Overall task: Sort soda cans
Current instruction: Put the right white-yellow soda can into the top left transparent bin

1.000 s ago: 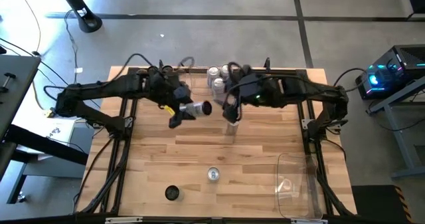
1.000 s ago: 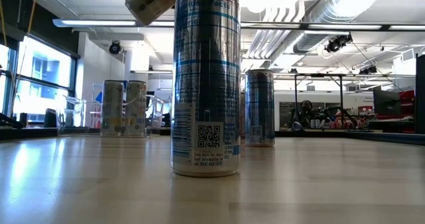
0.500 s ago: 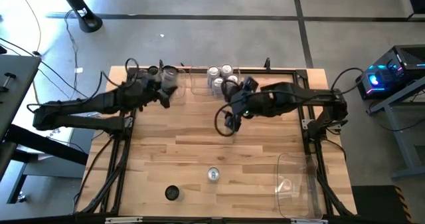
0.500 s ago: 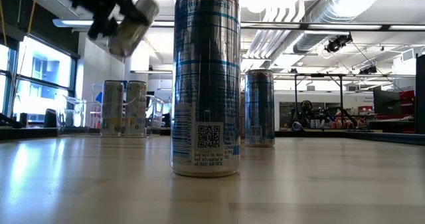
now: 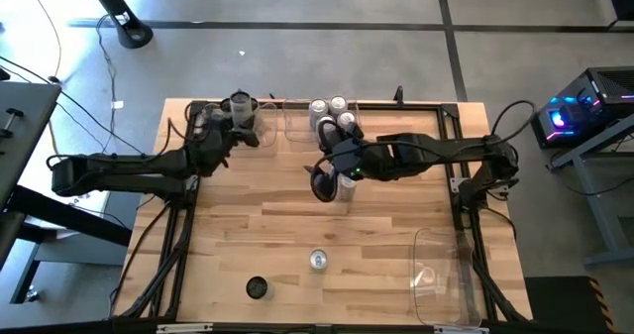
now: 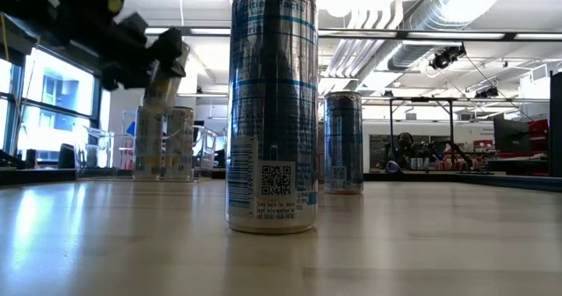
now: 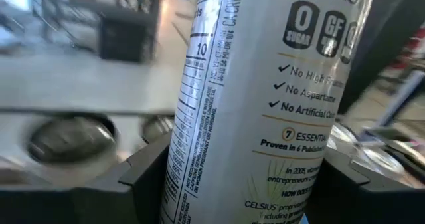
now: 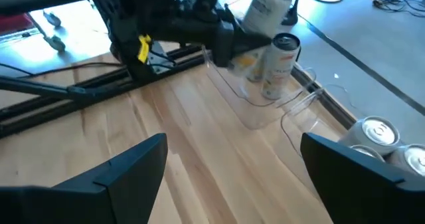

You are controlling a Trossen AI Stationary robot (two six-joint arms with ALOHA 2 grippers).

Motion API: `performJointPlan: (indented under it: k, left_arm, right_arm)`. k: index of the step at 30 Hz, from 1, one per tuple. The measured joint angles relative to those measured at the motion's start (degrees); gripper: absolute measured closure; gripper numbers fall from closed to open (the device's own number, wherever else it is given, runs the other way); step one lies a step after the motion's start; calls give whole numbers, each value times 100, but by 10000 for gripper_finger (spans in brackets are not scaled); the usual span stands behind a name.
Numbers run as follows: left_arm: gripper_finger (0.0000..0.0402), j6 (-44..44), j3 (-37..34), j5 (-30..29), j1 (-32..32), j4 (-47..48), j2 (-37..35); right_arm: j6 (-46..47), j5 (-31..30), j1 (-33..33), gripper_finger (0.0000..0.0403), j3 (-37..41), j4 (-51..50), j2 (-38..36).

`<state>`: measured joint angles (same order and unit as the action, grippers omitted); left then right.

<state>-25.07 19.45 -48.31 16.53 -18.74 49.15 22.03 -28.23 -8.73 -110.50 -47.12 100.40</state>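
My left gripper (image 5: 236,124) is shut on a white Celsius soda can (image 7: 265,104), held in the air over the table's far left corner above two pale cans (image 6: 164,142) standing in a clear bin (image 8: 265,101). My right gripper (image 8: 232,164) is open near the table's middle, beside a standing can (image 5: 344,187) and touching nothing. Several silver cans (image 5: 332,116) stand at the far edge. A silver can (image 5: 318,261) and a dark can (image 5: 257,288) stand near the near edge. My left gripper pinches the white can's side wall (image 7: 199,151) between its two fingers (image 7: 143,174), which lie across the can. The can (image 6: 162,76) is lifted clear and tilted slightly off upright, its top (image 5: 240,103) showing from above.
A second clear bin (image 5: 441,275) lies at the near right corner. The tall can (image 6: 272,111) stands close before the low camera, with another (image 6: 343,142) behind it. Bare wood lies between the arms and the near cans.
My left gripper has carried the white can from the table's middle toward the far left corner, turning it from lying sideways to nearly upright. My right gripper has shifted a little toward the table's left, beside the standing can.
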Motion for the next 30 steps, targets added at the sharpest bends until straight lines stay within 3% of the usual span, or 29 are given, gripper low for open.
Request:
performJointPlan:
  k: [3, 9, 13, 17, 21, 25, 30]
  left_arm:
    - [155, -346, -159, 487, 199, -394, 324]
    - [155, -168, -202, 495, 475, -1272, 1042]
    - [155, -141, -209, 1089, 651, -1584, 1458]
    - [155, -111, -199, 1452, 654, -2081, 1529]
    - [155, 185, -202, 1445, 662, -2137, 1519]
    - [155, 127, -202, 1434, 671, -2154, 1469]
    - [155, -174, -160, 1843, 524, -2570, 1458]
  right_arm:
    - [70, 2, -23, 62, 7, 93, 15]
    - [271, 18, -44, 62, 7, 121, 16]
    - [357, 85, -44, 62, 7, 116, 15]
    - [360, 85, -68, 62, 7, 110, 15]
    - [364, 83, -68, 62, 9, 180, 16]
    - [289, 115, 86, 62, 9, 762, 22]
    - [-172, 359, 411, 62, 7, 1951, 261]
